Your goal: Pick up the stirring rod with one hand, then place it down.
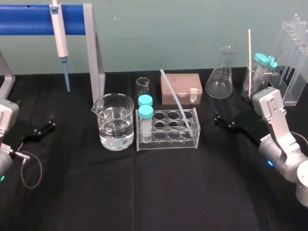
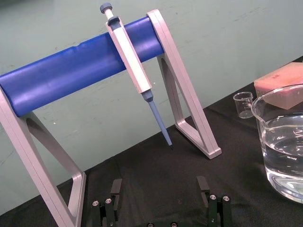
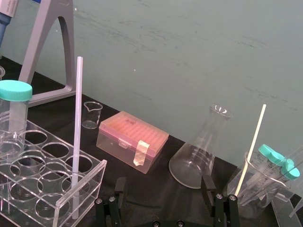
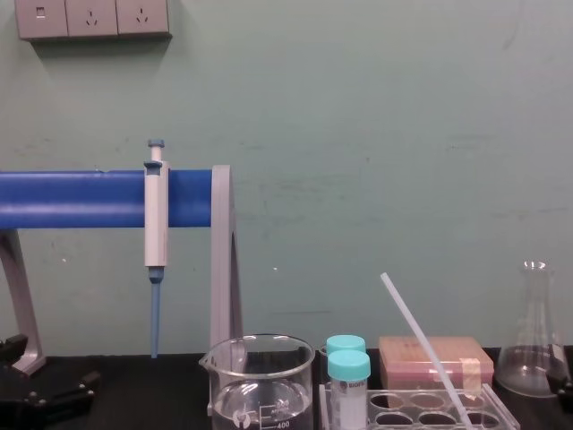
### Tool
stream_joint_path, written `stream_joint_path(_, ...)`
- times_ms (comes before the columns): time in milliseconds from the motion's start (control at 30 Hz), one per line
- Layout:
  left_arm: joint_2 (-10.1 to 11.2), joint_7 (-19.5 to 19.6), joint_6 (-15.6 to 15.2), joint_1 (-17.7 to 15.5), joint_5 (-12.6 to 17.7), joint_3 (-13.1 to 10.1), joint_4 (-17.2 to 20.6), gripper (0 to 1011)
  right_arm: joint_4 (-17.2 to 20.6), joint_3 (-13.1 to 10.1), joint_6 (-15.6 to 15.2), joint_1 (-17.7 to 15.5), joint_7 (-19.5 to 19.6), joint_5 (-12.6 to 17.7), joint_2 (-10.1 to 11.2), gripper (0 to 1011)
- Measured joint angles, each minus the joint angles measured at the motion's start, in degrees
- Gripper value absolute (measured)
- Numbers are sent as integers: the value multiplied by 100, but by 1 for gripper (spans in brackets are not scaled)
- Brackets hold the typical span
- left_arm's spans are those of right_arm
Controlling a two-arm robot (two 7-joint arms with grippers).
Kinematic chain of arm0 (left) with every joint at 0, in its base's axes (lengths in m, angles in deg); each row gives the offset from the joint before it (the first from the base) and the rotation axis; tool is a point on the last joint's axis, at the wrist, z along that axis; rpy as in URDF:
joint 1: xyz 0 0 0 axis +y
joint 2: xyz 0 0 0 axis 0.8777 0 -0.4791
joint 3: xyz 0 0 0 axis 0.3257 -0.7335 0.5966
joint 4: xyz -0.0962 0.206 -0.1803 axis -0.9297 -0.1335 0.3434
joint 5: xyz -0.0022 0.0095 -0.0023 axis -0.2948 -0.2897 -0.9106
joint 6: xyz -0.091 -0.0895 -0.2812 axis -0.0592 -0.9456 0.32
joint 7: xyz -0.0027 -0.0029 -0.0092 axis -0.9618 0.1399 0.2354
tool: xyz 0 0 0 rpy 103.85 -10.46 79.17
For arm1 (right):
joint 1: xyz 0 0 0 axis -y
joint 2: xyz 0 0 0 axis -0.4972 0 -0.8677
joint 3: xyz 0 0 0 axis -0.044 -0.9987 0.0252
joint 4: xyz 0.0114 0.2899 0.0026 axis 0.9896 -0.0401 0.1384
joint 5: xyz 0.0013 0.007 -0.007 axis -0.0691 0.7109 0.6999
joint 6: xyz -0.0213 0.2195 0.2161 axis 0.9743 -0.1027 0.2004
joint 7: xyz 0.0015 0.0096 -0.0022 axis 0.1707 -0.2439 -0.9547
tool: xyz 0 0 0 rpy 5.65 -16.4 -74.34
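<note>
Preparing grasp: rod (image 1: pixel 175 98) leans in front right well of rack (image 1: pixel 166 144), top tilted back-left. Right gripper (image 1: pixel 217 120) just right of rack, fingers spread, empty. Recommended: pinch shaft above rack, lift along tilt. Left gripper (image 1: pixel 50 121) well left of rack, spread, idle.

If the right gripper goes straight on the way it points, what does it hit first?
Probably the flask, its base nearest ahead of the open right gripper; the rack holding the stirring rod sits to one side, as does the pink box. Depth is unclear.
</note>
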Motion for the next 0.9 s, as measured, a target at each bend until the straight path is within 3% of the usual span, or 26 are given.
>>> stream_joint_path(900,0,0,0,0,0,0,0,1000,0,0,0,0,0,0,0,1003)
